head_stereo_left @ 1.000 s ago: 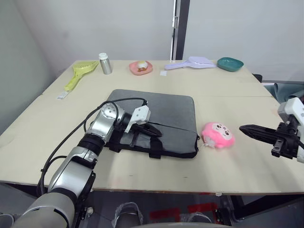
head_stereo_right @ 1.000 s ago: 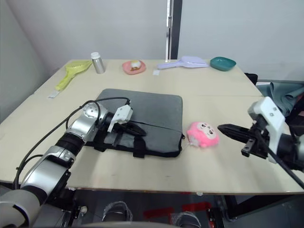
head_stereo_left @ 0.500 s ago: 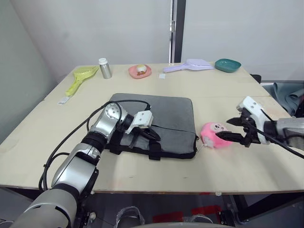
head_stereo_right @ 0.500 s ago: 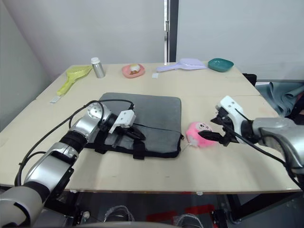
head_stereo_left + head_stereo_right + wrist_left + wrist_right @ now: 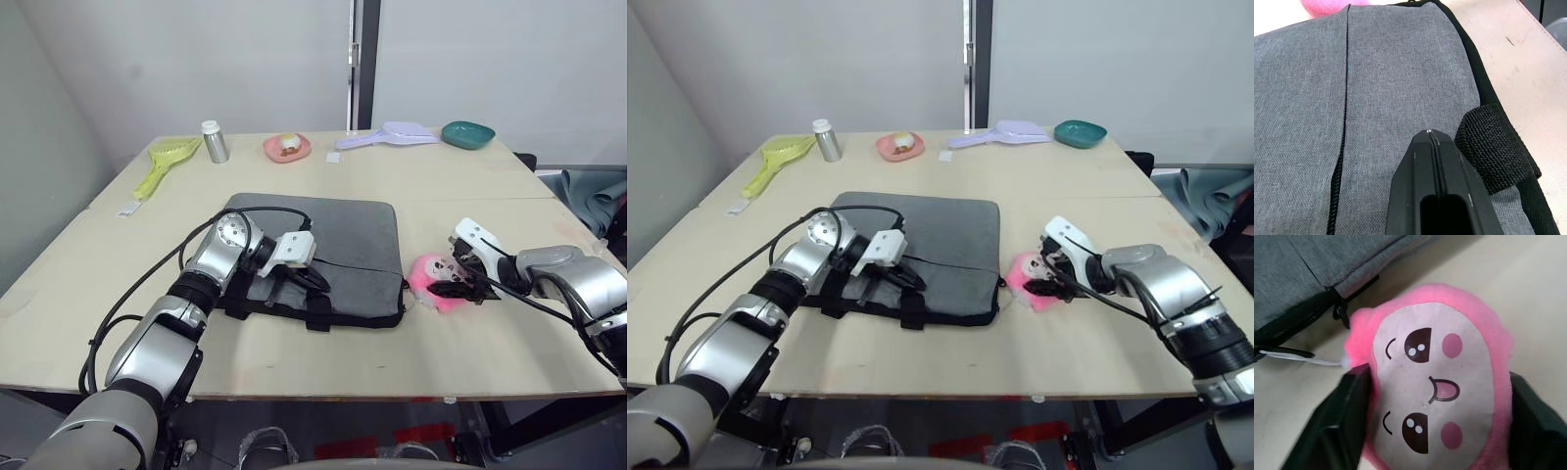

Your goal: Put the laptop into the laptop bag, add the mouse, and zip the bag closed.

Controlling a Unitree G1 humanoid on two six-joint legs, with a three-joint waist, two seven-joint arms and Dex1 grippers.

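swung in from the far right over the last second, right gripper (image 5: 453,287) now at the plush (image 5: 1435,382); no shift at the left gripper (image 5: 318,281) or the bag (image 5: 343,225).

on the left: fingers (image 5: 1430,134) pressed shut on nothing, tips resting on the bag's grey cloth near its front edge, just beside a black handle (image 5: 1493,147).

in the middle: bag flat on the tabletop (image 5: 294,362), dark grey weave with black trim, a black zip line (image 5: 1344,98) running across the upper face. lies smooth and even, corners rounded; cannot tell what is inside. zip pull (image 5: 1342,313) at the right end, next to a thin white cord.

on the right: plush just beside the bag's right end, pink fur round a pale face. fingers spread wide, one at each side of it, touching the fur; cannot tell whether squeezing yet.

probably the pulling of the plush to finish zipping the bag, since its cord is tied to the zip pull. best done by closing gently on the soft body, drawing it to the right, away from the bag, so the cord tugs the zip pull, then letting go. keep the left tips pressed down meanwhile, to stop the bag sliding.
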